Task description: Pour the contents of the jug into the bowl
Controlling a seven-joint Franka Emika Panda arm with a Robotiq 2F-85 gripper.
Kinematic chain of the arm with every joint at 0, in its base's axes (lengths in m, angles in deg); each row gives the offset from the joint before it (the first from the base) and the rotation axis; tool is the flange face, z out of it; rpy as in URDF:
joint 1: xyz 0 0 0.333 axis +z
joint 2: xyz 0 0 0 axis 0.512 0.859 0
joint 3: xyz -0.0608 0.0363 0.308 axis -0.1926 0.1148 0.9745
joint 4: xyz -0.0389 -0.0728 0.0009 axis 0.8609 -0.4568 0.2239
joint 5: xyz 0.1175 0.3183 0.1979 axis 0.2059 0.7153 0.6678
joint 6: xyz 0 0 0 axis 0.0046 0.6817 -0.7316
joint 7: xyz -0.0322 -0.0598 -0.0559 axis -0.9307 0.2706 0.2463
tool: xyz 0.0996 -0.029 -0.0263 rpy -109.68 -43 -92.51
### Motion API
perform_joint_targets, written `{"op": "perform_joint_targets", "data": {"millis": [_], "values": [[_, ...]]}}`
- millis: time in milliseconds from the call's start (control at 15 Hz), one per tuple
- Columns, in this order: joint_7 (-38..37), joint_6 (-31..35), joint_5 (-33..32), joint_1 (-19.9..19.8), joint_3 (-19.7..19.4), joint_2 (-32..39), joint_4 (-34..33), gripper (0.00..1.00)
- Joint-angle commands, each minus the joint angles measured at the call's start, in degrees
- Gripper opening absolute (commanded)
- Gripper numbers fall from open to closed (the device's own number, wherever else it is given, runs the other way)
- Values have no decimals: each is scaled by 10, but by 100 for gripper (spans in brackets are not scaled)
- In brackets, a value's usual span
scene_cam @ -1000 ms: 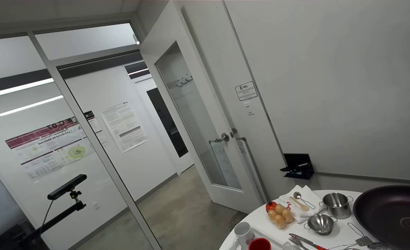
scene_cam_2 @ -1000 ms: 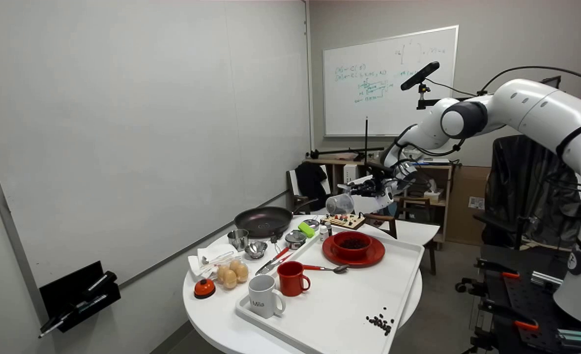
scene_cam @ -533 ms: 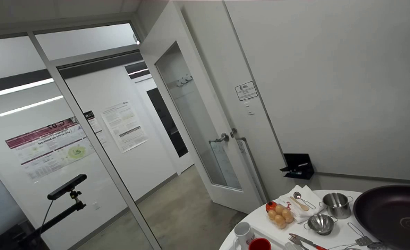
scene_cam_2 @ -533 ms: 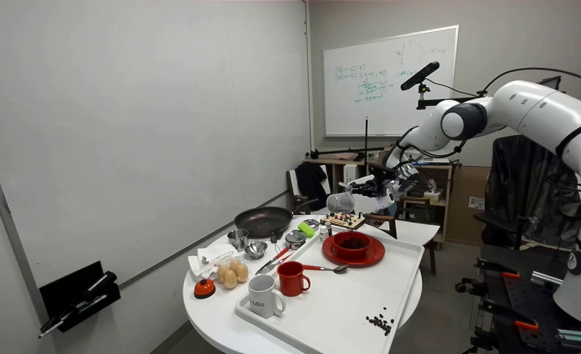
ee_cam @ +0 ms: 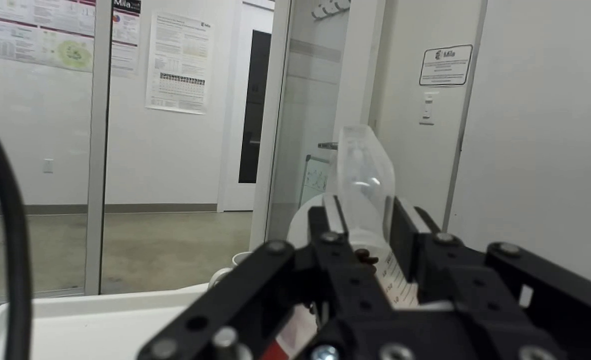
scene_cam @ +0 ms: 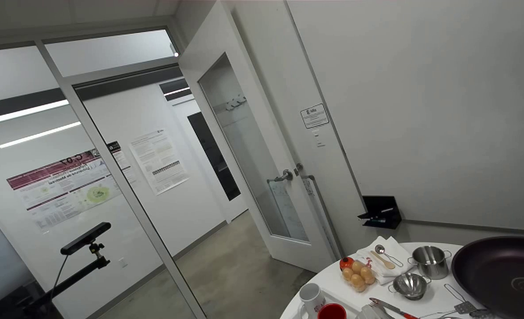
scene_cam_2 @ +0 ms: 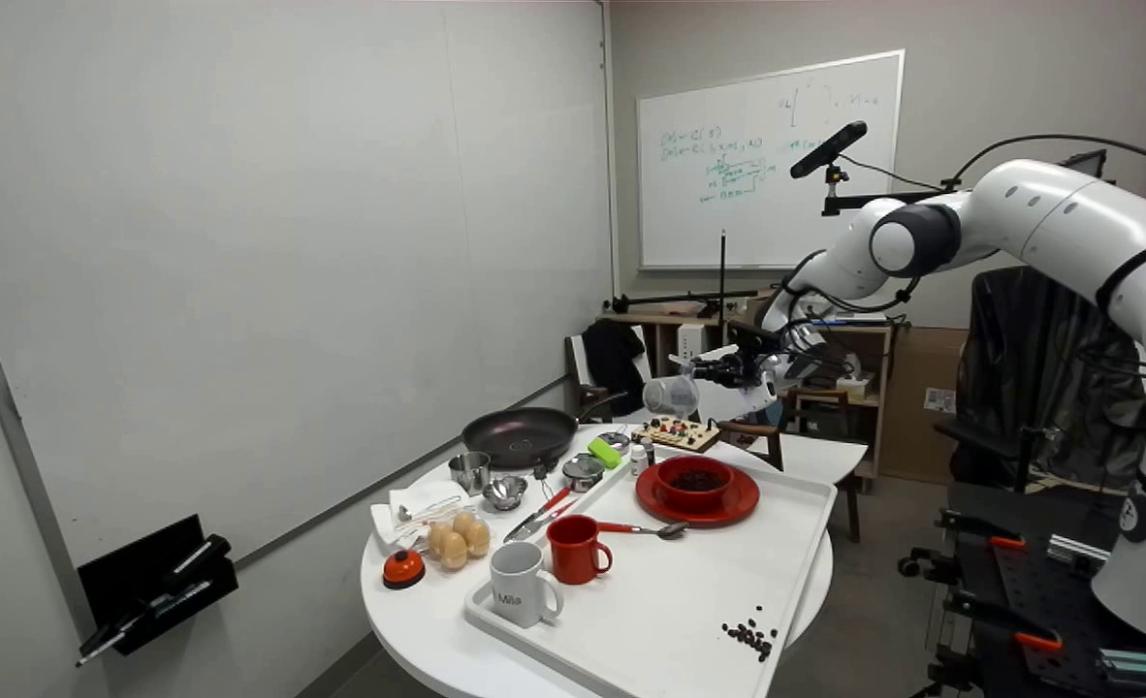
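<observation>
Shifting clear round plastic jug (scene_cam_2: 668, 397) slightly, gripped by narrowly parted jaws; apparently has dark-brown beans (ee_cam: 365, 256) to pour.

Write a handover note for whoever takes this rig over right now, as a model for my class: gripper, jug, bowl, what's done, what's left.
Gripper: closed on the clear jug.
Jug: up in the air and tilted; whether it is directly above the bowl, I can't tell.
Bowl: upright on the red plate, on the white tray, with dark beans in it.
Done: jug lifted, beans in the bowl.
Left: in the wrist view a few brown pieces show in or through the jug, so some pouring probably remains.
Loose beans lie on the tray, outside the bowl.
</observation>
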Motion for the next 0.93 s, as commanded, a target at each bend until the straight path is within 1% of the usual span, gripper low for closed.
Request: {"op": "perform_joint_targets", "data": {"millis": [0, 467, 867], "values": [[-3, -27, 19, -8, 8, 16, -18, 10], [-9, -42, 44, -14, 13, 22, -16, 11], [-7, -50, 52, -16, 13, 24, -13, 11]]}}
